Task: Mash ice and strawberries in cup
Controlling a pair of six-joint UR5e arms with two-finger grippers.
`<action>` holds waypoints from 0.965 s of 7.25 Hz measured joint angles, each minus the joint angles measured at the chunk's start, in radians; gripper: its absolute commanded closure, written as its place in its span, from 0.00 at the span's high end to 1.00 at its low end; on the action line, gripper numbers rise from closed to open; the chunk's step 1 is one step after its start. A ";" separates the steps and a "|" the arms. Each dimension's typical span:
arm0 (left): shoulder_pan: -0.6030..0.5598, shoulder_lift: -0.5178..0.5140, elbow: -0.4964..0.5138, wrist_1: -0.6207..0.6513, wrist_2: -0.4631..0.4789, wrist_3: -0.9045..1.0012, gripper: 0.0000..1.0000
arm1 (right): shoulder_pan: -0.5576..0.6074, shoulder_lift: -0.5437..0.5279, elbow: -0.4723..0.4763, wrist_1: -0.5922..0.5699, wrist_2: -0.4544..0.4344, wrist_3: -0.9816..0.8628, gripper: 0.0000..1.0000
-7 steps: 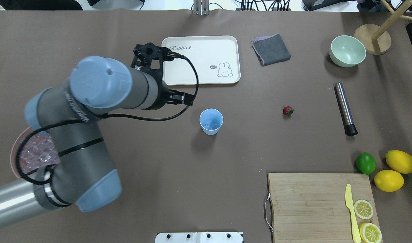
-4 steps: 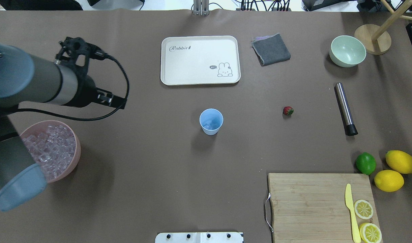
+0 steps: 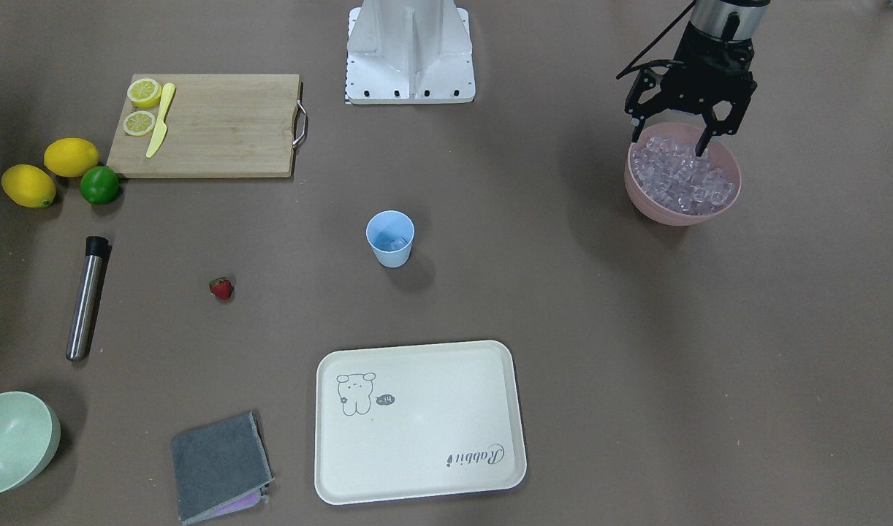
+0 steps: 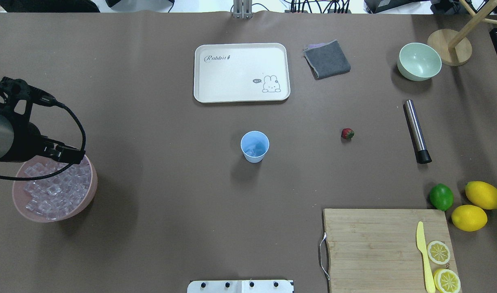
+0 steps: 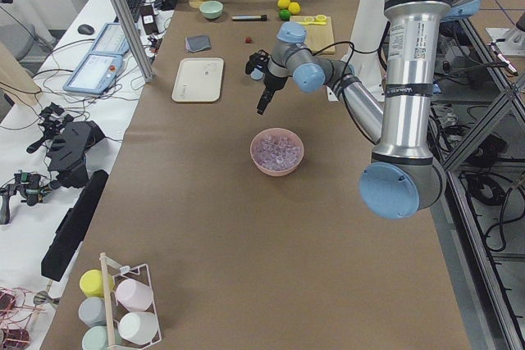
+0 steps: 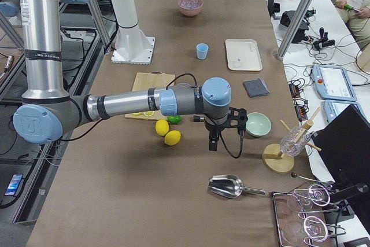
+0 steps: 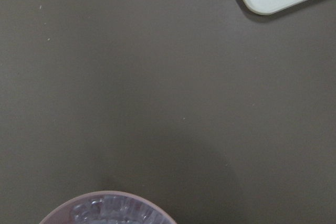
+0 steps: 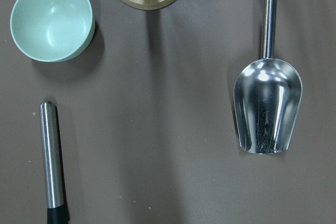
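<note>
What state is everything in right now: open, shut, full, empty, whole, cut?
Left pincer: open, holding nothing.
Right pincer: open, holding nothing.
Cup: upright, some ice inside.
Pink bowl: full of ice.
Strawberry: whole, outside the cup.
Green bowl: upright, empty.
Tray: empty.
Steel rod: lying flat.

The left pincer (image 3: 670, 143) swung from cup (image 3: 389, 239) to over pink bowl (image 3: 684, 216).
</note>
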 measured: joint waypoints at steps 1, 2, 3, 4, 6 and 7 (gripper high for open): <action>0.000 0.033 0.011 -0.005 0.000 0.029 0.97 | -0.001 0.001 -0.001 0.000 0.000 0.004 1.00; 0.003 0.052 0.043 -0.026 -0.001 0.043 0.97 | -0.002 0.003 -0.002 0.001 0.000 0.007 1.00; 0.009 0.067 0.098 -0.080 -0.001 0.048 0.94 | -0.004 0.005 -0.002 0.001 0.000 0.008 1.00; 0.015 0.085 0.155 -0.156 -0.001 0.051 0.92 | -0.005 0.008 -0.002 0.001 -0.001 0.009 1.00; 0.032 0.118 0.203 -0.243 -0.003 0.053 0.92 | -0.006 0.013 -0.002 0.001 -0.001 0.009 1.00; 0.045 0.126 0.207 -0.254 -0.004 0.054 0.89 | -0.006 0.015 -0.002 0.001 -0.002 0.009 1.00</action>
